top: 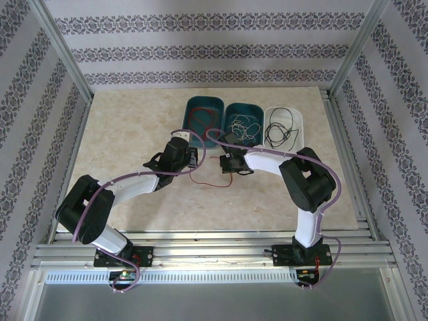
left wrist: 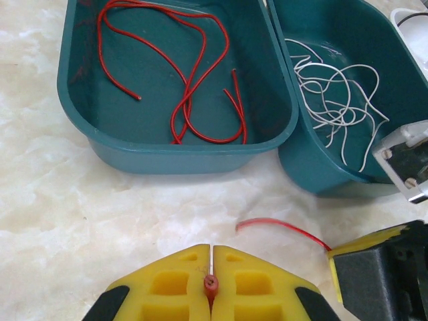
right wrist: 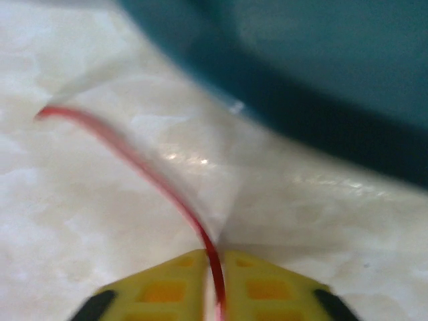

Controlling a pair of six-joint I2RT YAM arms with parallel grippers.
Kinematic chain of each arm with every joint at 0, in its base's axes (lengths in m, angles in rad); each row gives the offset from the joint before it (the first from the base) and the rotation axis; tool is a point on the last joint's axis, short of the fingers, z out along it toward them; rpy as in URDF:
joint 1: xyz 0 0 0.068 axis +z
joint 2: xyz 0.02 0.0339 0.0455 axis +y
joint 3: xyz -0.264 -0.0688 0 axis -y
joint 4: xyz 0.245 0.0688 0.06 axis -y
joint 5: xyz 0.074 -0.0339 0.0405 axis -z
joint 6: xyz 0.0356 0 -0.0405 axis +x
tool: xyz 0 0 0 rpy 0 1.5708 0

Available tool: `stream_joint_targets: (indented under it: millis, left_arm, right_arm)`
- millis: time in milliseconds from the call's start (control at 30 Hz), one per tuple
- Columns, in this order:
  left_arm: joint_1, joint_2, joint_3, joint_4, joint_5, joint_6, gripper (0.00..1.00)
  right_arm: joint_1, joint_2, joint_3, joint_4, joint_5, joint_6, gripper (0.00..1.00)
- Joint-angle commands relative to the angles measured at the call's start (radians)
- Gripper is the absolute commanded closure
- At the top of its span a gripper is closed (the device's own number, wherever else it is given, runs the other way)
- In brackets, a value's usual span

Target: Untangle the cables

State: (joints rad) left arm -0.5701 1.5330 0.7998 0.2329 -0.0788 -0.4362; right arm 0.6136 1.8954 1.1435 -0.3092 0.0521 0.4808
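Observation:
A loose red cable (top: pixel 210 182) lies on the table between both grippers. In the left wrist view my left gripper (left wrist: pixel 211 249) is shut, with one end of the red cable (left wrist: pixel 210 286) pinched between its yellow fingers. My right gripper (right wrist: pixel 214 255) is closing on the same red cable (right wrist: pixel 134 157), whose free end curls away over the table to the left. The right gripper's yellow finger (left wrist: pixel 368 246) shows in the left wrist view with the cable's tail (left wrist: pixel 281 227) sticking out of it. Both grippers stand close together just in front of the bins.
Three bins stand in a row behind the grippers. The left teal bin (left wrist: pixel 167 150) holds red cables (left wrist: pixel 194 80), the middle teal bin (left wrist: pixel 314 177) holds white cables (left wrist: pixel 334 93), and the white bin (top: pixel 299 119) holds black cables (top: pixel 281 134). Marbled tabletop (top: pixel 120 134) stretches to the left.

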Motion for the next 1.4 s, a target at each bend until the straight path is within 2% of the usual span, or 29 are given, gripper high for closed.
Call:
stream_joint_targets:
  millis: [0, 67, 233, 433, 600, 867, 1000, 1100, 1367]
  left_arm:
    - [-0.008, 0.019, 0.011, 0.030, 0.001, 0.021, 1.00]
    - [-0.008, 0.034, 0.026, 0.039, 0.007, 0.027, 1.00]
    - [0.005, 0.068, 0.068, 0.060, 0.038, 0.023, 1.00]
    - [0.062, 0.105, 0.176, 0.037, 0.082, 0.026, 1.00]
    - [0.105, 0.175, 0.294, 0.050, 0.129, 0.041, 1.00]
    - [0.175, 0.343, 0.524, 0.089, 0.138, 0.046, 1.00]
    - [0.195, 0.443, 0.637, 0.116, 0.176, 0.090, 1.00]
    - [0.221, 0.513, 0.704, 0.118, 0.224, 0.067, 1.00]
    - [0.250, 0.653, 0.820, 0.096, 0.292, 0.064, 1.00]
  right_arm:
    - [0.014, 0.003, 0.009, -0.002, -0.069, -0.012, 0.95]
    - [0.019, -0.021, 0.010, 0.002, -0.082, -0.019, 1.00]
    - [0.031, -0.100, 0.015, 0.018, -0.130, -0.019, 1.00]
    - [0.048, -0.183, 0.039, 0.027, -0.159, -0.019, 1.00]
    - [0.046, -0.183, 0.116, 0.034, -0.152, -0.040, 1.00]
    - [-0.020, -0.036, 0.366, 0.017, -0.102, -0.045, 1.00]
    - [-0.039, 0.084, 0.516, 0.026, -0.083, -0.077, 1.00]
    - [-0.051, 0.185, 0.619, 0.015, -0.059, -0.100, 1.00]
    - [-0.084, 0.354, 0.782, 0.013, -0.058, -0.106, 1.00]
